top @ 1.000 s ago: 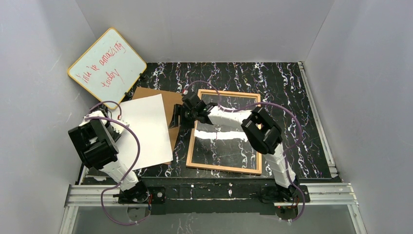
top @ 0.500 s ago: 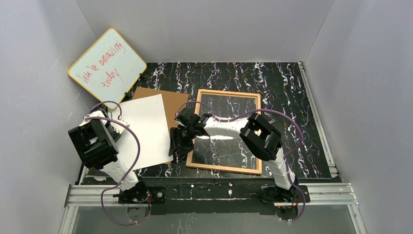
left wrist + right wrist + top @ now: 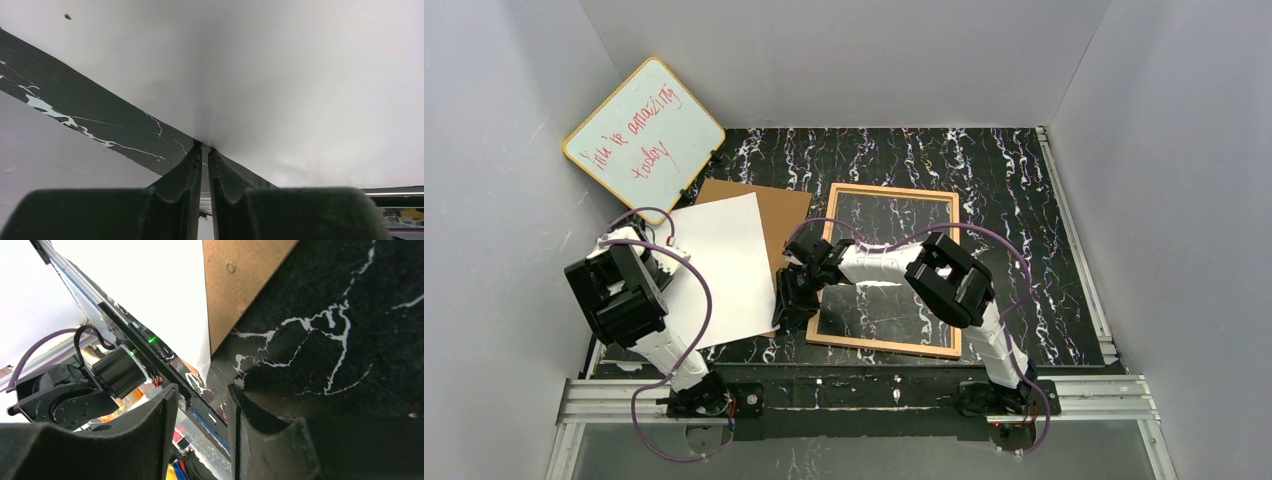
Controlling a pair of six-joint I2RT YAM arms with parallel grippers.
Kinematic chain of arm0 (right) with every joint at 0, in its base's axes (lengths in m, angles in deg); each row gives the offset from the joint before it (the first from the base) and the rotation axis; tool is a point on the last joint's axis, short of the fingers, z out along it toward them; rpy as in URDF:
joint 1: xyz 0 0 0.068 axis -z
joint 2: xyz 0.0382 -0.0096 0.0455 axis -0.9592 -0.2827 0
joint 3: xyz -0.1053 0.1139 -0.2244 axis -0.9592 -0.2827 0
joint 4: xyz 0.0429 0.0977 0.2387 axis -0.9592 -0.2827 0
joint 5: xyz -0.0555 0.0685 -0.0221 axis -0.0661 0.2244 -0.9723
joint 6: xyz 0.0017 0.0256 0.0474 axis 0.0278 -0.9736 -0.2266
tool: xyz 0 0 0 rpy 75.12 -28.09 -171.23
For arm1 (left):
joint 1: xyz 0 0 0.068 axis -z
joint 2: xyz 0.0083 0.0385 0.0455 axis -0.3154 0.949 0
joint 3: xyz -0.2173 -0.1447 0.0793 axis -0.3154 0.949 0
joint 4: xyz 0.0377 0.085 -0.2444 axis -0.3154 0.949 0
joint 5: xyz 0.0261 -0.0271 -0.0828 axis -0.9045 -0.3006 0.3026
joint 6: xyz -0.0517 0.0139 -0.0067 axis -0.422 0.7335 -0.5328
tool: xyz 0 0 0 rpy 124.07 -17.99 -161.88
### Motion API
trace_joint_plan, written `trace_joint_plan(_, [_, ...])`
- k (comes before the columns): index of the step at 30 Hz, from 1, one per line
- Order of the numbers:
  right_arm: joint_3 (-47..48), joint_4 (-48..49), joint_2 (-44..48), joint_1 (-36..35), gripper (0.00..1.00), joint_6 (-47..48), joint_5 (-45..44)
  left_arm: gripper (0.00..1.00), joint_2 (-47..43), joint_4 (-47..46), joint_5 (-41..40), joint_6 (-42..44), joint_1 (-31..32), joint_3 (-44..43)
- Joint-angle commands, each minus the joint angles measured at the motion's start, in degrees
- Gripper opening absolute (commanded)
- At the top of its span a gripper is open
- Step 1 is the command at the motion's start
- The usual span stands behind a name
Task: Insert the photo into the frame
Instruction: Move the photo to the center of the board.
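The photo (image 3: 719,262) lies white back up at the left, partly over the brown backing board (image 3: 774,210). My left gripper (image 3: 202,146) is shut on the photo's (image 3: 300,75) left edge; in the top view the arm hides its jaws. The light-wood frame (image 3: 892,189) lies flat at the centre with its pane showing the dark table. My right gripper (image 3: 792,300) hovers low by the photo's near right corner, left of the frame. In the right wrist view the gripper (image 3: 202,392) is open, nothing between the fingers, and the photo's (image 3: 150,290) corner sits just beyond the tips.
A yellow-rimmed whiteboard (image 3: 644,130) with red writing leans in the back left corner. The backing board (image 3: 245,275) has its near edge beside the photo's corner. Grey walls close in the black marbled table (image 3: 1024,200) on three sides.
My right gripper has swung from the frame's upper left corner toward the near edge, down to the photo's near right corner, and its jaws have narrowed. The left arm has stayed put.
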Motion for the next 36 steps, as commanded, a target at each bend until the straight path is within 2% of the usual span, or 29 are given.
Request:
trace_joint_plan(1, [-0.13,2.14,-1.02,-0.46,0.47,-1.35,-2.23,0.1,4.51,2.33,14.86,-1.61,0.85,4.62])
trace_joint_plan(11, [-0.34,5.42,-1.96,-0.65,0.39,-3.18,-2.56,0.09,4.57,3.38,15.04,-1.48,0.86,3.79])
trace_joint_plan(17, [-2.48,10.57,-0.3,-0.66,0.23,-5.06,-2.75,0.09,4.53,3.46,14.7,-1.28,0.84,3.87])
trace_joint_plan(25, [-3.05,10.59,2.27,-0.59,0.03,-4.45,-3.24,0.08,4.6,4.28,13.68,-1.31,0.86,2.57])
trace_joint_plan(27, [-2.56,9.69,3.36,-0.64,0.01,-3.3,-3.5,0.09,4.53,5.04,13.47,-1.47,0.88,1.88])
trace_joint_plan(28, [-2.23,8.93,4.4,-0.61,0.01,-2.52,-3.89,0.1,4.41,5.74,13.67,-1.58,0.88,1.3])
trace_joint_plan(31, [-0.83,6.14,6.5,-0.6,0.01,0.55,-4.69,0.27,3.68,10.0,16.01,-2.41,0.47,-2.69])
trace_joint_plan(36, [-0.47,3.11,10.28,-0.57,0.01,3.52,-5.07,0.4,2.13,19.18,23.28,-3.86,0.15,-12.88])
